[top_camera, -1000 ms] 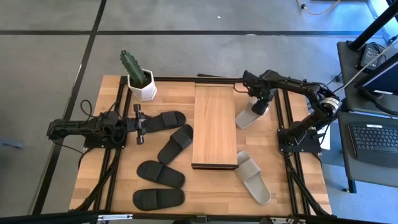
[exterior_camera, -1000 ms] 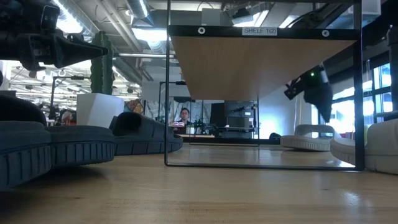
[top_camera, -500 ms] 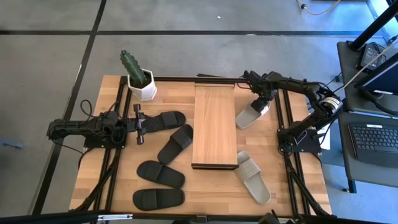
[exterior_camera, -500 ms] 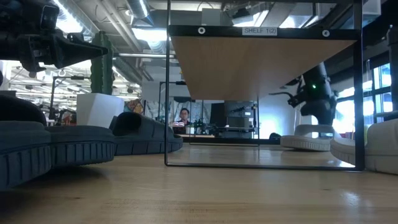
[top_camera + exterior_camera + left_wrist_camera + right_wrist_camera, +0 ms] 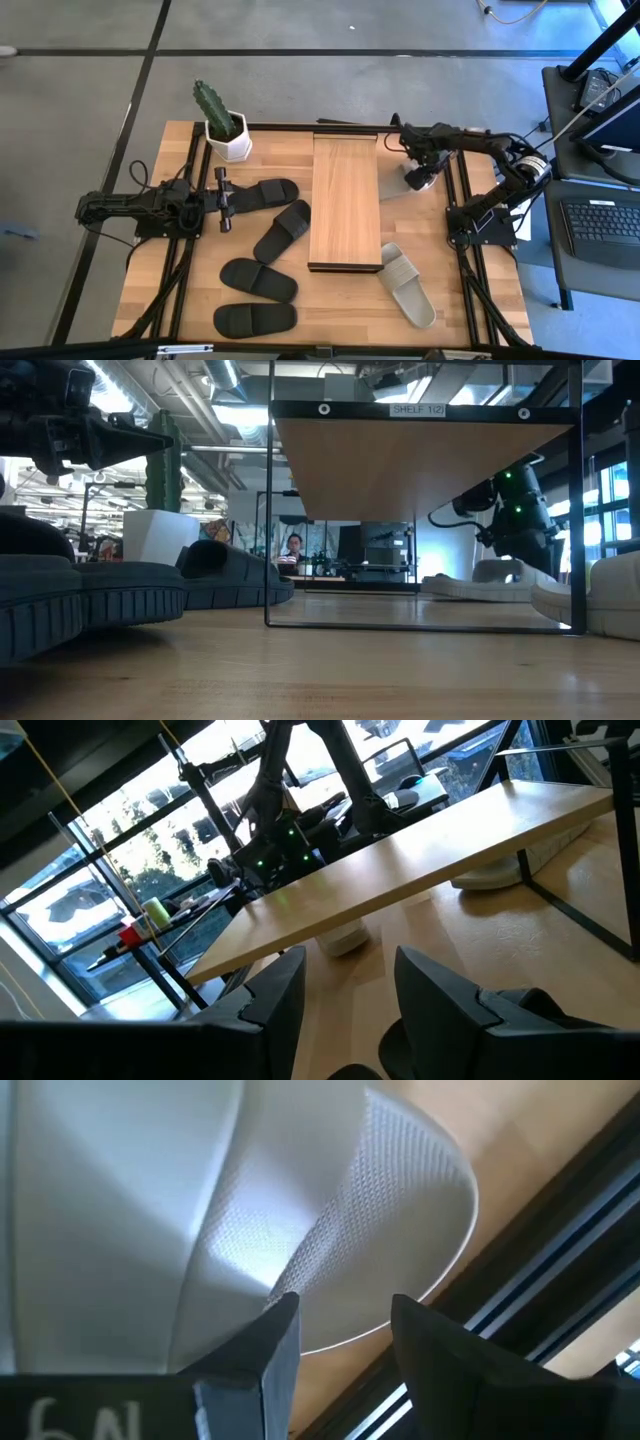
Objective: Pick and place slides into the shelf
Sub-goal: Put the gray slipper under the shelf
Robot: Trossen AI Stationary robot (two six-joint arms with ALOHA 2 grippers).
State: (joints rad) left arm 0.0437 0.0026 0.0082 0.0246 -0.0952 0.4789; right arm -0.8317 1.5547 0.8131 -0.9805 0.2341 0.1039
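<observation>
Label "SHELF 1(2)" on shelf (image 5: 420,410) frame, top bar.

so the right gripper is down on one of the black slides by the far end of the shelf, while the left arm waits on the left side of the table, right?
Not quite: the slide is beige-grey, not black. In the high view the right gripper is down on the beige-grey slide beside the far end of the shelf, and the right wrist view shows its pale textured surface close up. The left gripper does wait on the left side of the table.

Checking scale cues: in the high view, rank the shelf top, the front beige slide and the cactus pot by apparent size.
1. Shelf, clearly largest.
2. Front beige slide.
3. Cactus pot, smallest.
</observation>
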